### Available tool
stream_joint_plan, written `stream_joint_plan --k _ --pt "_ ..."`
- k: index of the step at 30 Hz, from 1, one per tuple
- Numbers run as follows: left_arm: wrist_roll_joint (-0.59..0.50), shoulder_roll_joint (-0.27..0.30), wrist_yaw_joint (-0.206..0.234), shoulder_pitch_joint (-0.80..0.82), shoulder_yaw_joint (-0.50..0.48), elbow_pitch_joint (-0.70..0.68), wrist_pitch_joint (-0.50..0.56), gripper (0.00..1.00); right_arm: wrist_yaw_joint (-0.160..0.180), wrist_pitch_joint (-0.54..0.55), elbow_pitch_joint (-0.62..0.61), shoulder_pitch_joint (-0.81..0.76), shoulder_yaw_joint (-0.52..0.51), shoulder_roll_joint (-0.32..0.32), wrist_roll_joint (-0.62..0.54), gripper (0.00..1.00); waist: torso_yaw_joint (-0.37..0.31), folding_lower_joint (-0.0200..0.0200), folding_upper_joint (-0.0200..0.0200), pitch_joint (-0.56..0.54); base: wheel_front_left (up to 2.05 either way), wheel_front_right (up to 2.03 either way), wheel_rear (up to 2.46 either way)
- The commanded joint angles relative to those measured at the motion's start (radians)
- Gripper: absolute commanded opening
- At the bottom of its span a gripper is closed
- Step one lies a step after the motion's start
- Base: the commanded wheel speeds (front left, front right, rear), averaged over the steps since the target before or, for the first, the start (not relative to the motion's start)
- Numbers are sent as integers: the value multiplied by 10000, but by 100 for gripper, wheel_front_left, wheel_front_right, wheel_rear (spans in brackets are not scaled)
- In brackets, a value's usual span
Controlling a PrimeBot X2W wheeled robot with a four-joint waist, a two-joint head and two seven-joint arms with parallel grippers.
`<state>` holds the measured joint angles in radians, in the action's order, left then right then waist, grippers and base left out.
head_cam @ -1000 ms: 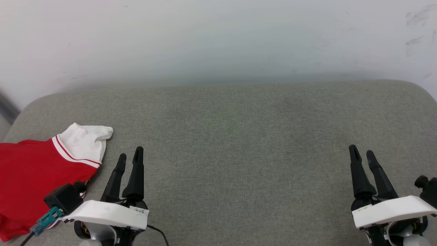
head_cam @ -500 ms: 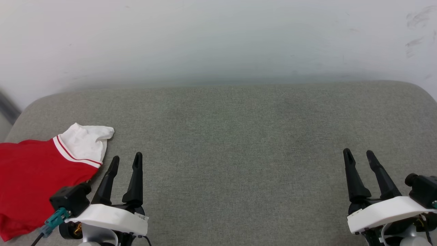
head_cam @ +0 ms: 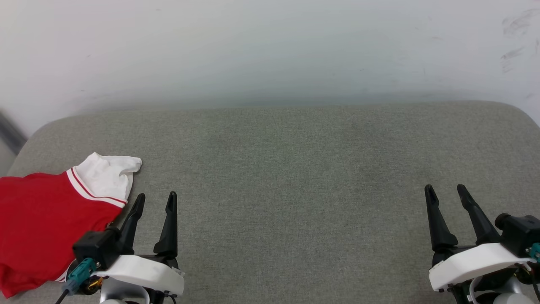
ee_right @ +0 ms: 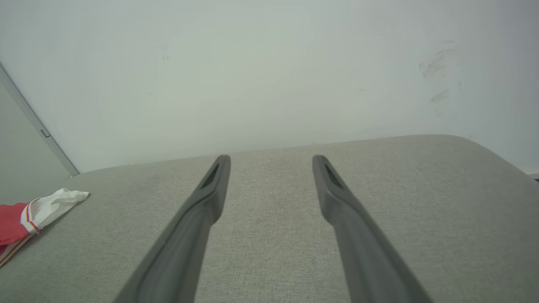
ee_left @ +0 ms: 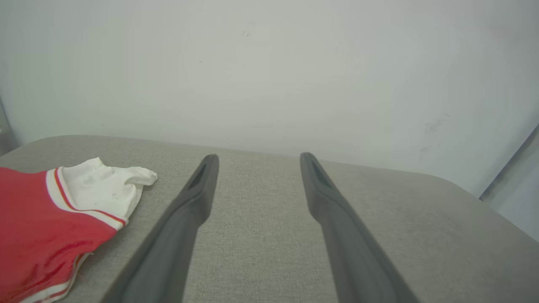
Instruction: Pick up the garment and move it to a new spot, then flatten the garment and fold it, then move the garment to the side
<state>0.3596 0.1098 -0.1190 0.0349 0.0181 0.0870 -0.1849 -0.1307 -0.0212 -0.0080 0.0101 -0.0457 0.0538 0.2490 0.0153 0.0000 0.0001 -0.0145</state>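
Status, head view:

- Red jersey-style T-shirt with a white short sleeve and red-white striped trim is seen at 8 o'clock, lying on the grey woven fabric pad, close to the pad's left edge. The sleeve is crumpled and points toward 2 o'clock. The shirt is cut by the frame edge, so its fold state is uncertain; it looks bunched rather than flat.
- Left gripper is placed at 7 o'clock, just beside the shirt's right hem. Its two long dark fingers are spread moderately apart and nothing is held. In the left wrist view the gap between the fingers shows bare pad, with the shirt at 8 o'clock, apart from the nearer finger.
- Right gripper is placed at 5 o'clock, well apart from the shirt. Its fingers are likewise parted, and nothing is gripped. The right wrist view confirms this; the shirt is seen far off at 8 o'clock.
- Pale scuffed wall is seen behind the pad at 12 o'clock.
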Motion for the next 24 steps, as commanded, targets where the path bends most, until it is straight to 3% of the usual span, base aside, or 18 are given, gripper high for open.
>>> stream_joint_plan --k 1,24 --pt "-230 47 33 2 -7 -54 -86 100 0 -18 -146 -46 -9 -27 -277 100 2 0 -1 -1 0 0 0" --pt "-1586 -83 -47 -20 74 412 -561 100 0 -110 -247 -274 -185 -43 -1397 100 35 0 -1 -36 0 0 0"
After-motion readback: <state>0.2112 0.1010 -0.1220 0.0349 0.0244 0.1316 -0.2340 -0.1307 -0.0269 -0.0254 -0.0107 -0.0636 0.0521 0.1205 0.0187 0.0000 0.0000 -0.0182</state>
